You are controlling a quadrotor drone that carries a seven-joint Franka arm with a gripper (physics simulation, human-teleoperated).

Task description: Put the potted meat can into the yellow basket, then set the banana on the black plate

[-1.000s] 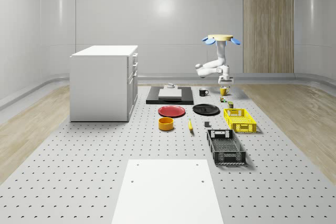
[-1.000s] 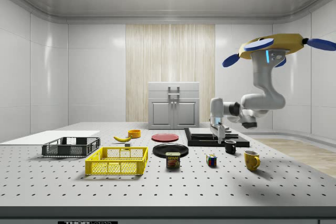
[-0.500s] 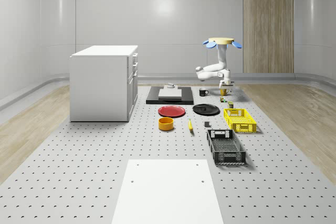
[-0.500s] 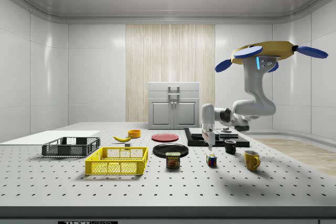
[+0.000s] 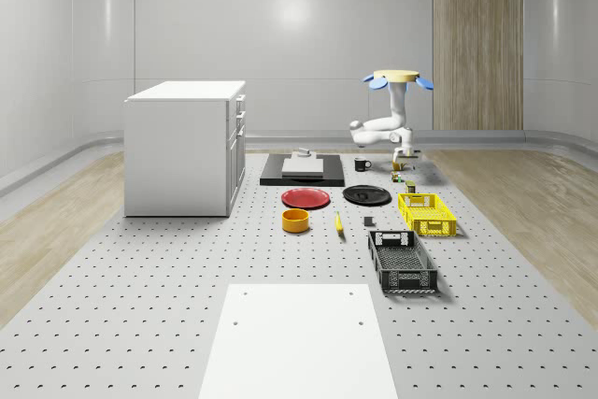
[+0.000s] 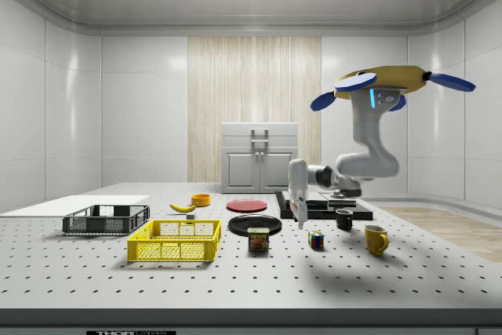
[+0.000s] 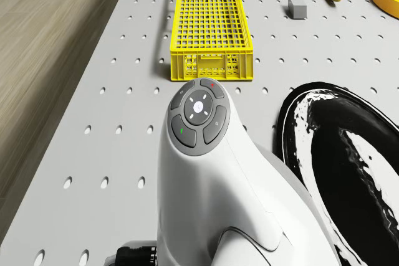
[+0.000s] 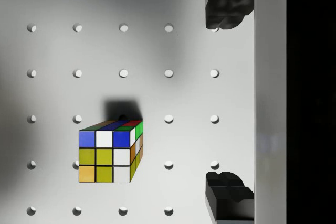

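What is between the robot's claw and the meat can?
In the side view, only bare table lies between the gripper and the potted meat can.

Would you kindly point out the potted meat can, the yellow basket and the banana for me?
potted meat can (image 6: 258, 239): side view, front label.
yellow basket (image 6: 174, 250): side view, near mesh wall.
banana (image 6: 183, 207): side view, middle of the fruit.

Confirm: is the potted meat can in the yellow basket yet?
Not yet. The potted meat can stands upright on the table beside the yellow basket, whose interior looks empty.
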